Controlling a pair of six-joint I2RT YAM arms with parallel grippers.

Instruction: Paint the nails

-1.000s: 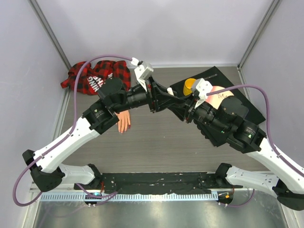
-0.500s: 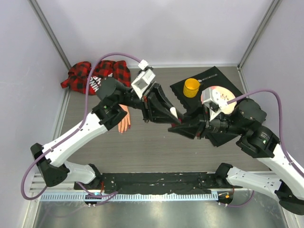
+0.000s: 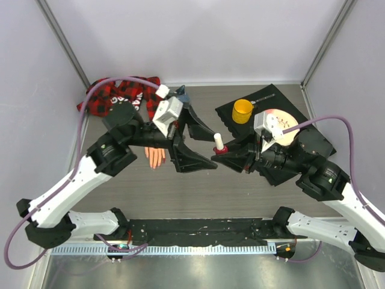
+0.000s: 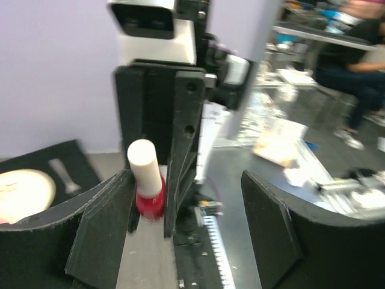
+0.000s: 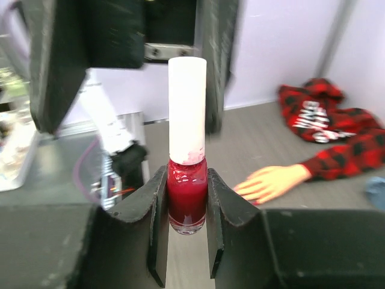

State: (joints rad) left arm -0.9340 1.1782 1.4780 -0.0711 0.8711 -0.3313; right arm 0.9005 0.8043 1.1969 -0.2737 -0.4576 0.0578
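My right gripper point(image 5: 186, 180) is shut on the red polish bottle point(image 5: 187, 192) and holds it upright above the table, with the white cap point(image 5: 187, 108) on it. In the top view the bottle point(image 3: 219, 144) is at mid-table. My left gripper point(image 3: 204, 146) faces it, open wide, with the cap point(image 4: 144, 162) close to its left finger point(image 4: 96, 229) and nothing gripped. The peach mannequin hand point(image 3: 156, 155) lies flat left of both grippers, its plaid sleeve point(image 3: 120, 96) running to the back left. At least one of its nails point(image 5: 249, 195) looks red.
A yellow cup point(image 3: 242, 110) and a pale round plate point(image 3: 283, 123) sit on a black mat point(image 3: 313, 135) at the back right. A spoon point(image 4: 60, 174) lies on that mat. Walls close in on both sides and the back.
Both grippers moved from the mat's edge towards the table's middle with the bottle. The left gripper, closed at the cap before, has opened wide and drawn back left.
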